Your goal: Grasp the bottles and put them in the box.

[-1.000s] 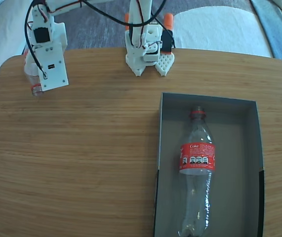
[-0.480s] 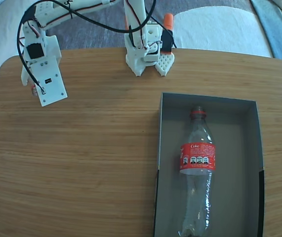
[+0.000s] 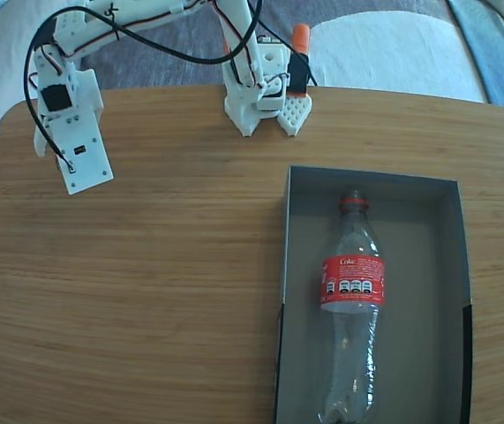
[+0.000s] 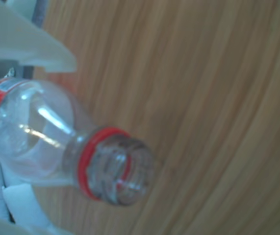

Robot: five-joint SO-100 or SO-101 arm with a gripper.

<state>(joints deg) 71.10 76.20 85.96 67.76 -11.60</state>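
Note:
One Coca-Cola bottle (image 3: 353, 283) lies lengthwise in the grey box (image 3: 289, 238), its neck pointing to the far wall. A second bottle (image 4: 37, 132) fills the left of the wrist view. It is clear, with a red label, a red neck ring and an open mouth showing no cap. My gripper (image 4: 38, 131) is open over its body, one white finger (image 4: 37, 46) above and one below. The bottle lies on the wooden table. In the fixed view this bottle and the fingers are hidden under the white wrist housing (image 3: 79, 146) at the table's far left.
The arm's base (image 3: 265, 97) stands at the table's far edge, with black cables looping from it to the wrist. The box sits at the near right and runs off the frame's bottom. Bare wood (image 3: 146, 283) lies between the wrist and the box.
The wrist has shifted a little left and toward the camera in the fixed view. The red bottle neck that peeked out below it a second ago is now covered.

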